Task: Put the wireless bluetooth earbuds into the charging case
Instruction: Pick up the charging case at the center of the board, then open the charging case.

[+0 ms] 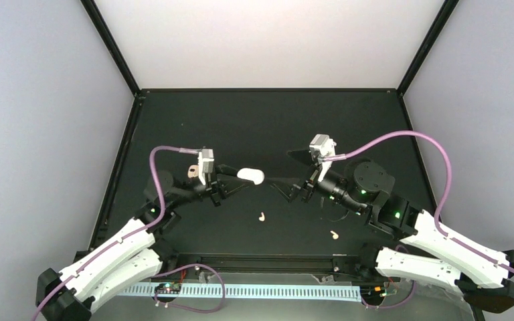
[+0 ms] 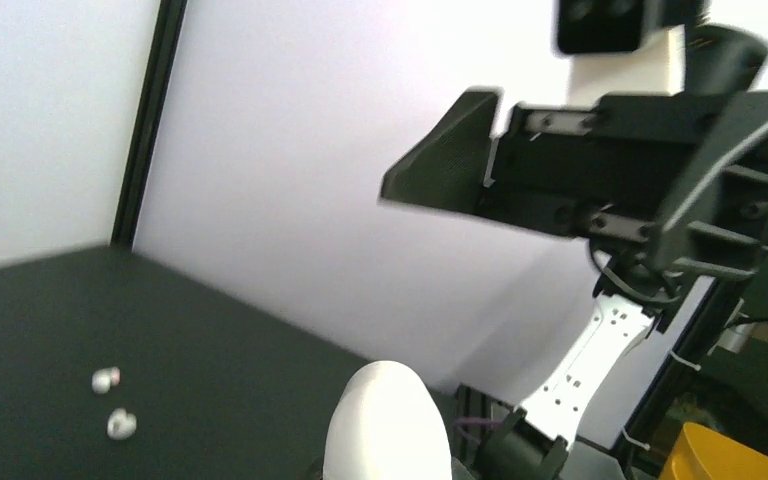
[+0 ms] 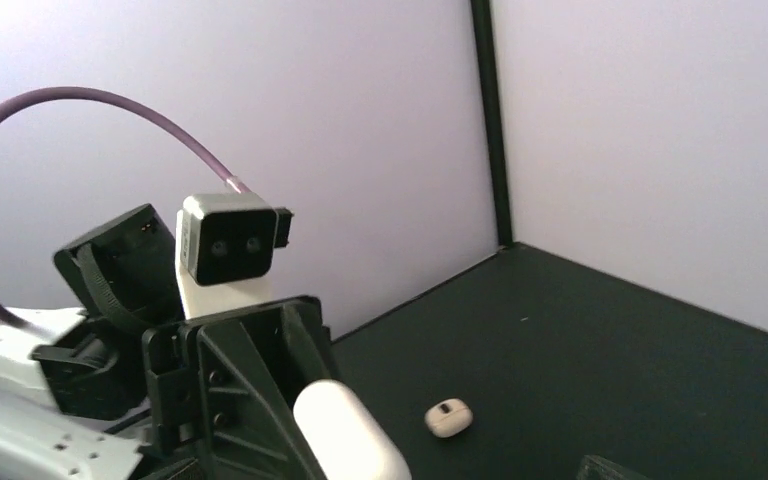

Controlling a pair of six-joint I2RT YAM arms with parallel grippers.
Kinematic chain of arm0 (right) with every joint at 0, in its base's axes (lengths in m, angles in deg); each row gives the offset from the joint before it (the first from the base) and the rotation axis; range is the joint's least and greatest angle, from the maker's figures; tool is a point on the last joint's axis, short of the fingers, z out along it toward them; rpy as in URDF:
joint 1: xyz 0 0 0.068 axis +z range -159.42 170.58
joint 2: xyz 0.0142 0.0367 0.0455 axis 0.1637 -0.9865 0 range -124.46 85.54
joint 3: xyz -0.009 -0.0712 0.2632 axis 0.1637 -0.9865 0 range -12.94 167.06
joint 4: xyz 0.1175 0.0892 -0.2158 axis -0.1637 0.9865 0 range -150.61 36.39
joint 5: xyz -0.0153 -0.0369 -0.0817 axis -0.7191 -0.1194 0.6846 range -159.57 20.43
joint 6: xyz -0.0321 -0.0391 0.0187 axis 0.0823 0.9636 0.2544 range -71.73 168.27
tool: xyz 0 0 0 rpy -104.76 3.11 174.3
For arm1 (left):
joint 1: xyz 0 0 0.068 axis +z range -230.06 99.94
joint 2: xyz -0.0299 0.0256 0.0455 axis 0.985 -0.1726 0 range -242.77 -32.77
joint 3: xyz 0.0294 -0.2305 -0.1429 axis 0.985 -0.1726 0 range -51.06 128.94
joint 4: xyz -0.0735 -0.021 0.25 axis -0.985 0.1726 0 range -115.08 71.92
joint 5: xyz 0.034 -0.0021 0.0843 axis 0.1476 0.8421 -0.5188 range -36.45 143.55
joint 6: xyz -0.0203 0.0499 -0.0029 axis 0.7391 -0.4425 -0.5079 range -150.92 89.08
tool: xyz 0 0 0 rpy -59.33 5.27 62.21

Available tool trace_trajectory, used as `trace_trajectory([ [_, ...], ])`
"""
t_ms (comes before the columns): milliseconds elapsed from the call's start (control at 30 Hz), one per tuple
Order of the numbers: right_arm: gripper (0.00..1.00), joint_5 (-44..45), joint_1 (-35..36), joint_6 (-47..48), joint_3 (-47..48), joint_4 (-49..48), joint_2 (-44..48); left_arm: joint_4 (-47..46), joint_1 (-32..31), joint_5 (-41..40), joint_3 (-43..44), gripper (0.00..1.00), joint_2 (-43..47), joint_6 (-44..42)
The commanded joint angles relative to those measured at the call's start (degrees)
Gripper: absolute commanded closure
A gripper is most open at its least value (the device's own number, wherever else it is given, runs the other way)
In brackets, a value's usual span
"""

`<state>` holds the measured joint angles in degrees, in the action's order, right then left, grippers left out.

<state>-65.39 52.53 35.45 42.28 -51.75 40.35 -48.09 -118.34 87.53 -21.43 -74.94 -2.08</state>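
My left gripper [image 1: 239, 178] is shut on the charging case [image 1: 250, 176], a glossy white pill shape with its lid closed, held above the black table and pointing right. The case fills the bottom of the left wrist view [image 2: 385, 425] and shows in the right wrist view [image 3: 345, 435]. My right gripper [image 1: 290, 174] is open and empty, facing the case a short gap to its right. Two cream-white earbuds lie on the table, one below the case [image 1: 262, 216] and one further right [image 1: 334, 235]. Two other white things show small in the left wrist view [image 2: 106, 379] [image 2: 121, 424].
A small peach-tan lump with a dark spot [image 1: 192, 171] lies on the table behind my left wrist and also shows in the right wrist view [image 3: 449, 417]. Black frame posts and pale walls enclose the table. A black rail [image 1: 261, 257] runs along the near edge.
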Motion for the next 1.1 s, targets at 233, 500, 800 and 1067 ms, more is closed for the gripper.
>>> trace_trajectory([
  [233, 0.07, -12.99, -1.75, -3.06, -1.41, -3.50, -2.42, -27.71, 0.10, 4.83, -5.63, 0.98, 2.95, -2.44],
  [500, 0.07, -18.67, -1.81, -1.30, 2.27, -0.85, -7.16, -27.22, 0.00, 8.57, -6.43, 0.98, 5.23, -5.87],
  [800, 0.08, -14.40, -1.76, -1.25, 4.39, -0.32, -8.58, -14.70, 0.00, 10.41, -3.63, 0.98, 7.92, -12.31],
  [1067, 0.08, -16.96, -1.77, -0.75, 5.00, 0.26, -9.92, -13.66, 0.02, 10.70, -3.70, 0.98, 8.22, -13.72],
])
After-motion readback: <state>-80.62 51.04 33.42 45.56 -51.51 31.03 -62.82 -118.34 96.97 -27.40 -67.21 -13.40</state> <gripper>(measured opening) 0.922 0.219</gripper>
